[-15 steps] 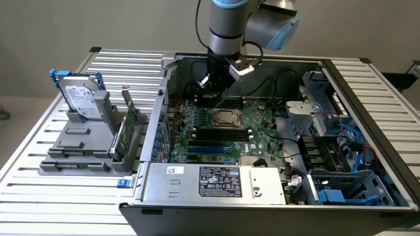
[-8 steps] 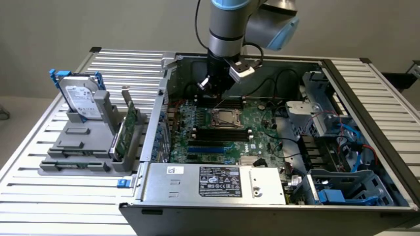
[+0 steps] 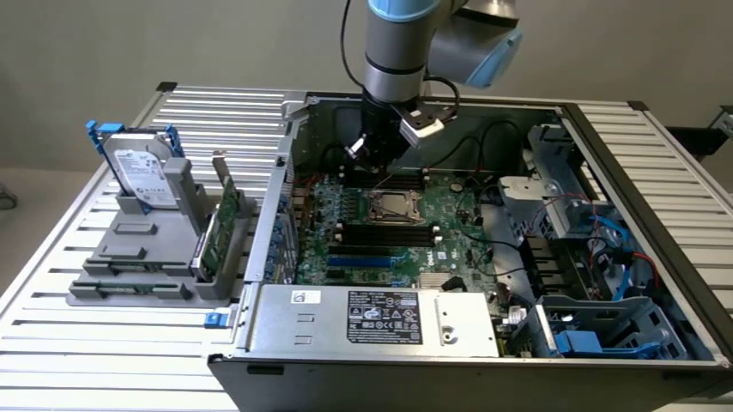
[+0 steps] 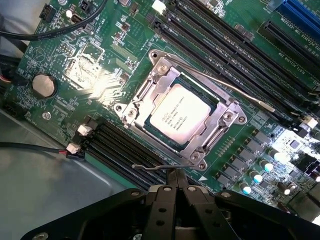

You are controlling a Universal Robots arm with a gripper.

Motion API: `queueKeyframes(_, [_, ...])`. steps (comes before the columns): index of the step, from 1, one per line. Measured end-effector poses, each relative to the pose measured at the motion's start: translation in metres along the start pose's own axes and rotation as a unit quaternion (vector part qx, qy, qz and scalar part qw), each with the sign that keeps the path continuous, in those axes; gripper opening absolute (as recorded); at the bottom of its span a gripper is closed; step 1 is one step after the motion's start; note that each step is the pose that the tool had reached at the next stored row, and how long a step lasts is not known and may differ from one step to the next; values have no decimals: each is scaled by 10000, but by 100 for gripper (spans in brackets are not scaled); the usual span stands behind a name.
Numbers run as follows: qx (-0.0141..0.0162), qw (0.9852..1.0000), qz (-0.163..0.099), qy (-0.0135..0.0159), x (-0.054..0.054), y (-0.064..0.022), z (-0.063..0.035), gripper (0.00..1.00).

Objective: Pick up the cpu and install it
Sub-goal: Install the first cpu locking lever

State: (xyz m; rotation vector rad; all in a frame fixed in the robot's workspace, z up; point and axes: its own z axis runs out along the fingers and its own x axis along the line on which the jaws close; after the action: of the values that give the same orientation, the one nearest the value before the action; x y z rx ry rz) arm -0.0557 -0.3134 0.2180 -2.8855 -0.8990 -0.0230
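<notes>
Gripper [image 3: 364, 153], in the exterior view, hangs inside the open computer case [image 3: 343, 378], low over the motherboard [image 3: 458, 242] and near the socket [image 3: 396, 207]. One hard drive [image 3: 143, 172] and one green card [image 3: 226, 215] stand in the grey rack [image 3: 126, 257] outside the case, at the exterior view's left.

In the wrist view, one cpu [image 4: 181, 116] lies seated inside the socket's metal frame [image 4: 131, 111], so placing looks done and locking down seems the step in hand. The claw is closed and empty, its tips just beside one of the two wire levers [image 4: 160, 167]. Any push here calls for a fine, steady touch on that thin wire.
</notes>
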Motion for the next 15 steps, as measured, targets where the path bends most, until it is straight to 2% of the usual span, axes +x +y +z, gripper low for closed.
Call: queueKeyframes(15, [1,10000,1,0,99,78,66,11])
